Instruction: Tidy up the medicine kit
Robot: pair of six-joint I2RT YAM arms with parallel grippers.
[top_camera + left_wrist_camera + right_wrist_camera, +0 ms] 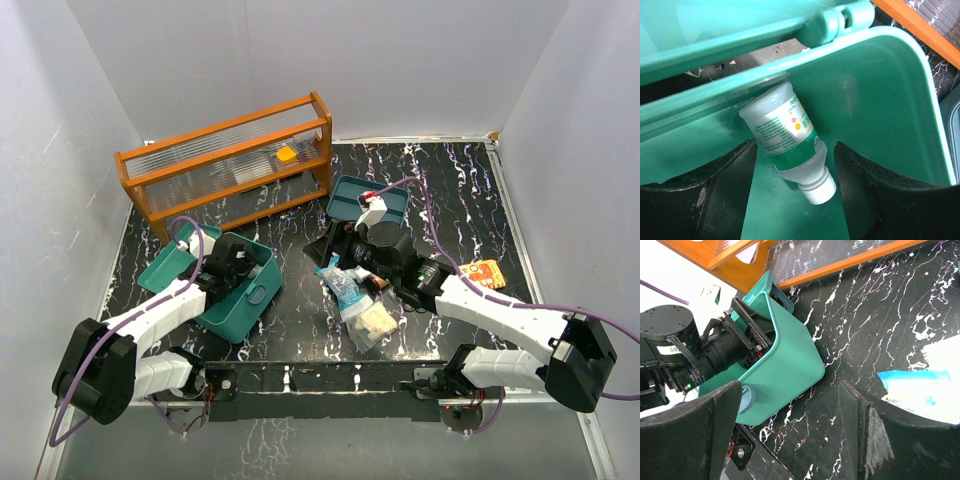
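Starting with the black marbled counter (300,330), which takes up the middle of the frame. The orange-brown wooden rack (225,165) stands at upper left with its clear ribbed panels.

Lower left of centre sits the teal medicine kit (245,310). Its lid (165,268) is thrown open toward the left, and its matching tray insert (345,195) lies apart from it, just right of the rack.

The left end effector (795,150) is down inside the box with its jaws parted. A small white bottle (782,132) with a green label lies on its side between them, against the box wall. The right finger is clear of the bottle, so there's no grip on it.

The right end effector (790,385) hangs at centre frame, jaws spread wide and holding nothing.

Just below it there's a blue-and-white packet (345,285), with a clear bag (375,322) touching it on the lower side. A small orange packet (485,272) lies off to the right.
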